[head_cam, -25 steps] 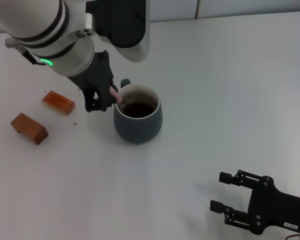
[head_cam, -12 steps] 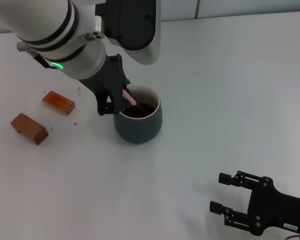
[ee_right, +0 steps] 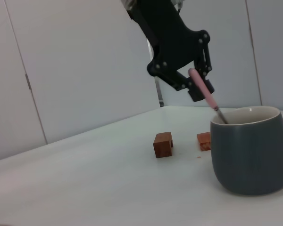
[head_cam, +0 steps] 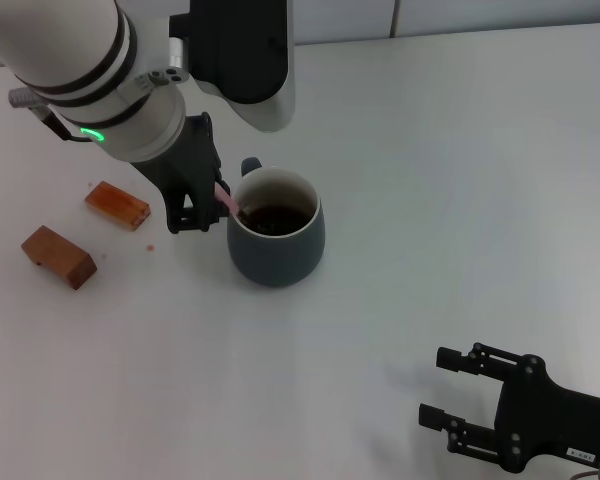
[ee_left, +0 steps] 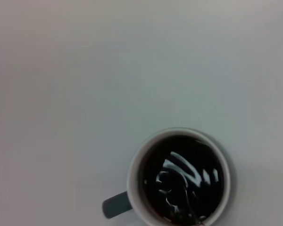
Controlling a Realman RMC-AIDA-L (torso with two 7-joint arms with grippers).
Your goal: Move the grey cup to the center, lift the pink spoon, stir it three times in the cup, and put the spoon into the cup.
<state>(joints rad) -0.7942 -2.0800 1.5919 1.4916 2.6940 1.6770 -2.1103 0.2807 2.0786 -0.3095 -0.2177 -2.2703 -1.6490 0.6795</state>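
The grey cup (head_cam: 276, 243) stands near the table's middle, holding dark liquid, its small handle pointing to the far left. My left gripper (head_cam: 213, 204) hangs just above the cup's left rim, shut on the handle of the pink spoon (head_cam: 226, 198). The spoon slants down into the cup with its metal neck at the left inner wall. From the right wrist view, the pink spoon (ee_right: 203, 89) runs from the left gripper (ee_right: 192, 88) into the cup (ee_right: 250, 157). From above, the cup (ee_left: 133, 184) shows rippled liquid. My right gripper (head_cam: 443, 386) rests open at the near right, away from the cup.
Two brown wooden blocks (head_cam: 117, 204) (head_cam: 58, 256) lie on the white table (head_cam: 460, 180) left of the cup, with a few crumbs beside them. The blocks (ee_right: 163, 144) also show beyond the cup in the right wrist view.
Half a second ago my left gripper held the spoon further right, over the cup's middle. It has swung back left to the rim, where it was a second ago. The right arm stayed still.
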